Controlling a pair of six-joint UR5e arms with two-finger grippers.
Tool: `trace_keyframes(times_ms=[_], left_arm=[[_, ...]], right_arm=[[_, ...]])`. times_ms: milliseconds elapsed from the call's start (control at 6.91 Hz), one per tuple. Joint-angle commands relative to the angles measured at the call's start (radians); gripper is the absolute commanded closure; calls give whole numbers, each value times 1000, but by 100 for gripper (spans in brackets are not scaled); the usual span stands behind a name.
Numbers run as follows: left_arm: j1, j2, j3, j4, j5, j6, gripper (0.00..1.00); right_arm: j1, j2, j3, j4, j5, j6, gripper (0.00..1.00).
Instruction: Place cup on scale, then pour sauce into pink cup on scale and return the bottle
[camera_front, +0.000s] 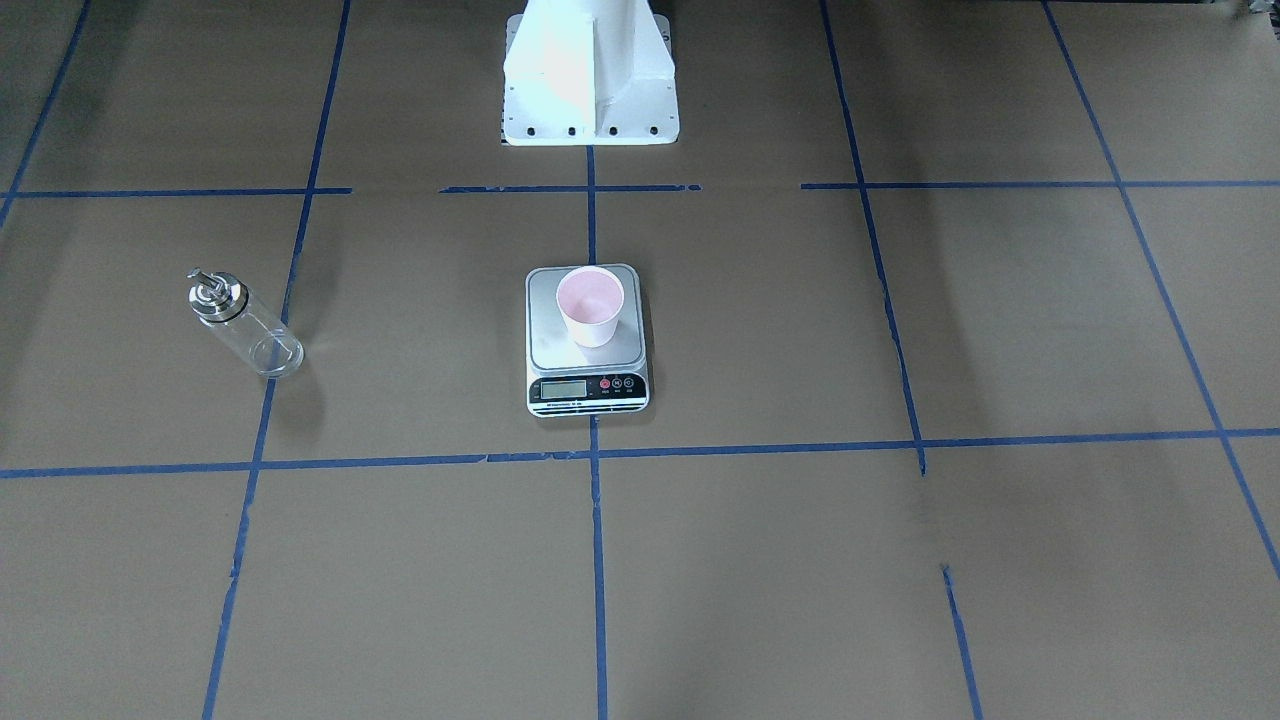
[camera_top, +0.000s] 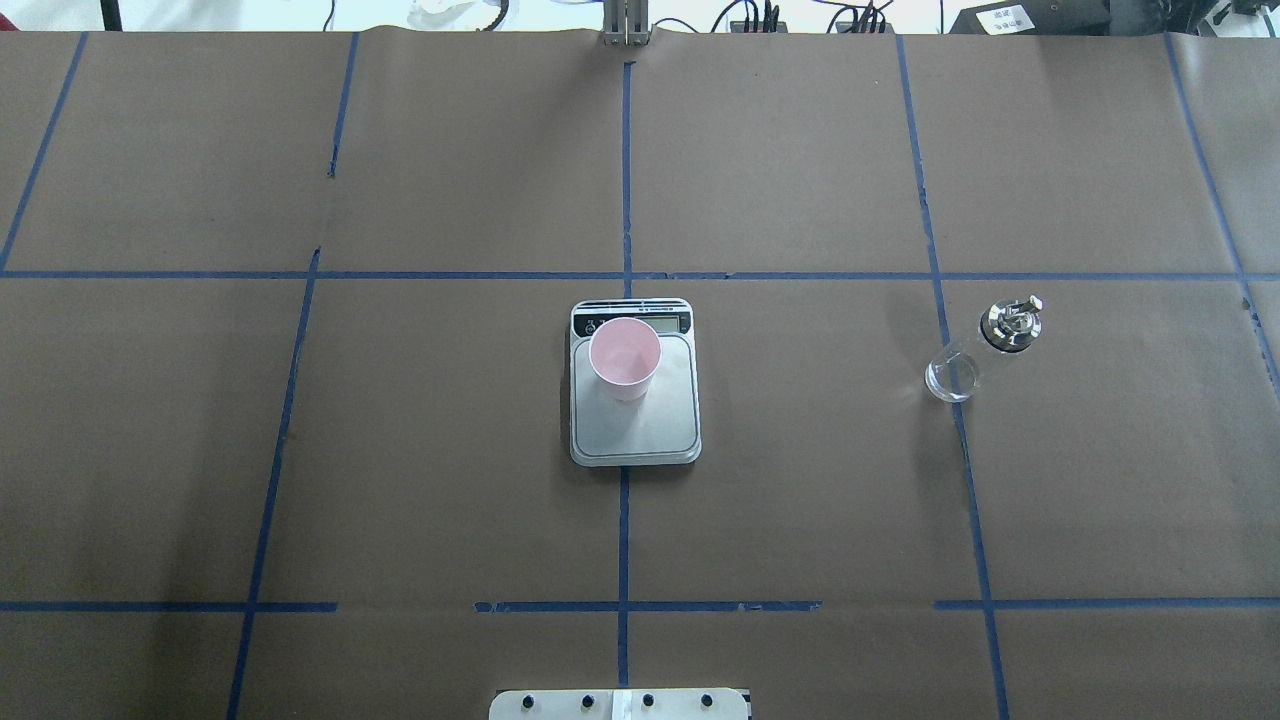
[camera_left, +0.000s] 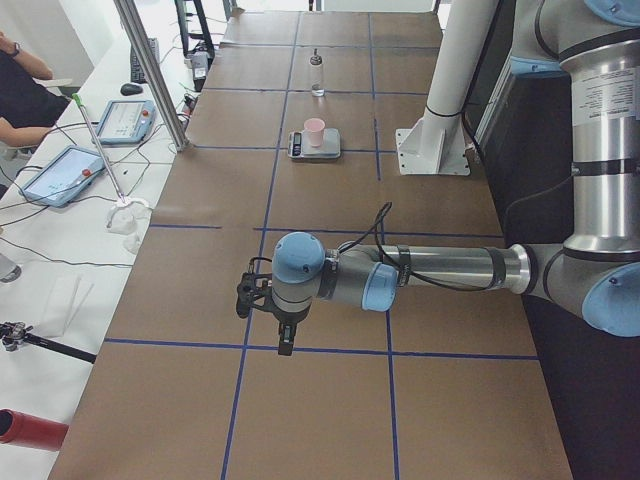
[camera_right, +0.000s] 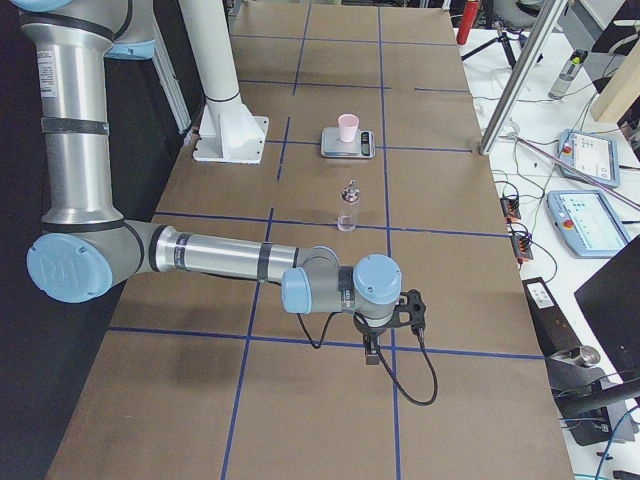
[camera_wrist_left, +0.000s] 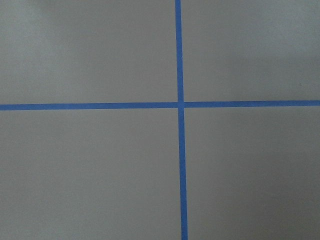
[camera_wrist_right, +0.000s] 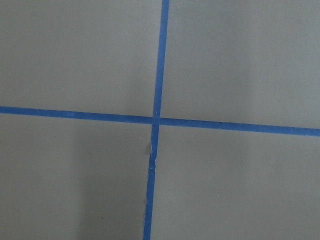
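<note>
Jaws first: you cannot tell whether either pair is released or clenched. The left gripper (camera_left: 285, 345) and the right gripper (camera_right: 370, 352) show only in the side views, and each wrist camera sees nothing but brown paper and a blue tape cross (camera_wrist_left: 180, 104). Nothing seems to be held in either.

Well away from the right jaws, toward the table's middle, the glass bottle (camera_front: 245, 325) stands upright with its silver cap and spout on top. Farther from those jaws sits the pink cup (camera_front: 590, 305), upright on the steel platform of the digital scale (camera_front: 545, 345) and inside its edges. From the left jaws the scale comes first, with the bottle well beyond it.

The cup placement looks finished. Whether any sauce is in the cup cannot be made out, so treat the pour as the step in hand, and give it to the right arm, which is nearer the bottle.

- Have the jaws wide as you close in.
- Take the round glass body at mid-height, below the cap, and squeeze firmly, because smooth glass probably slips.
- Lift straight up and bring the spout over the cup's mouth before you tilt.
- Tilt slowly, and keep clear of the cup and platform, since a light cup tips easily.
- Afterwards stand the bottle back upright and let go only once its base is flat.
</note>
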Motion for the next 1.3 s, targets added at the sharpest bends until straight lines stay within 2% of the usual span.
trace_keyframes(times_ms=[0,579,1158], left_arm=[[0,0,1,0,-1,0,0],[0,0,1,0,0,0,0],[0,0,-1,0,-1,0,0]], right_arm=[[0,-1,0,0,2,1,0],[0,-1,37,-26,0,3,0],[2,-5,144,-164,0,3,0]])
